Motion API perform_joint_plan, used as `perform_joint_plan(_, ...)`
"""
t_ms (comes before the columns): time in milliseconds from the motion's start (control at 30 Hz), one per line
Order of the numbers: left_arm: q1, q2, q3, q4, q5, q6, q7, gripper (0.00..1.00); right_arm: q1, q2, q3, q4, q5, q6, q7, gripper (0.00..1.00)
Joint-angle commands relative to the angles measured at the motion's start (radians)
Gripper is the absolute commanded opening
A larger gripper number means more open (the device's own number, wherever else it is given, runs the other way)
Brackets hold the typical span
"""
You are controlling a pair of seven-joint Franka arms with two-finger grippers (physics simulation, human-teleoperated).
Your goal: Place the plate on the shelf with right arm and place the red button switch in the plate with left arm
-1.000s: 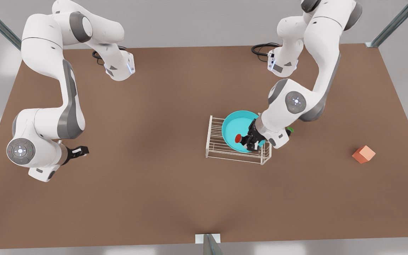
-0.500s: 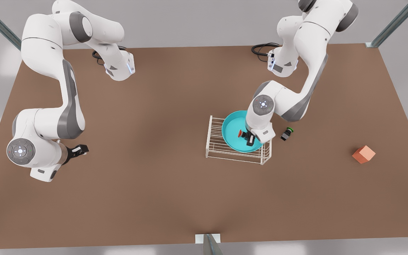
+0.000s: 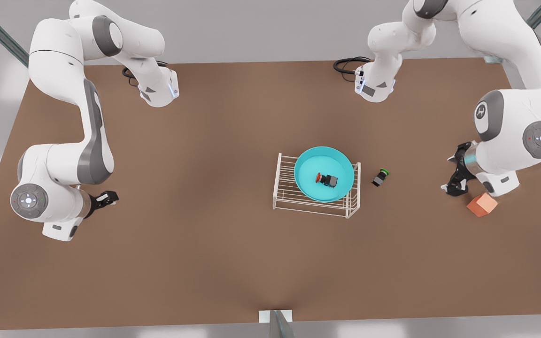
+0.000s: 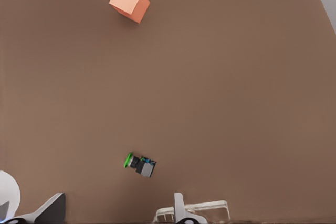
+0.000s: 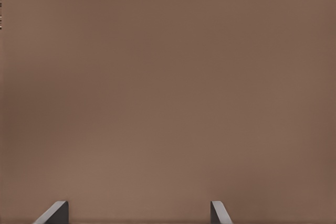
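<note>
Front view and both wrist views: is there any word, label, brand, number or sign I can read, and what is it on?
"H": a white round emblem on a grey joint cover of the left arm; it looks like that letter.
Dial marks on the end cap of the left arm and on that of the right arm: too small to read.
Red switch, green switch: no legible label.
No other words or numbers.

Green-capped switch (image 3: 380, 178) and cube (image 3: 482, 204) flank open table (image 3: 214, 234) beside shelf (image 3: 289, 197).
</note>
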Motion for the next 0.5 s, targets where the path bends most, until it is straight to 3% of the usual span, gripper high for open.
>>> perform_joint_plan(0, -0.122, -0.157, 0.122, -0.218, -0.097, 0.216, 1.238, 1.00, -0.002, -0.001, 0.000, 0.001, 0.016, -0.001, -0.018, 1.00)
perform_joint_plan(233, -0.154, -0.003, 0.074, -0.033, -0.032, 0.185, 1.221, 1.00, 0.002, -0.001, 0.002, 0.001, 0.015, -0.001, -0.017, 1.00)
perform_joint_plan(467, -0.177, 0.032, 0.065, -0.028, -0.020, 0.220, 1.212, 1.00, 0.002, 0.009, 0.002, 0.001, 0.016, -0.002, 0.003, 1.00)
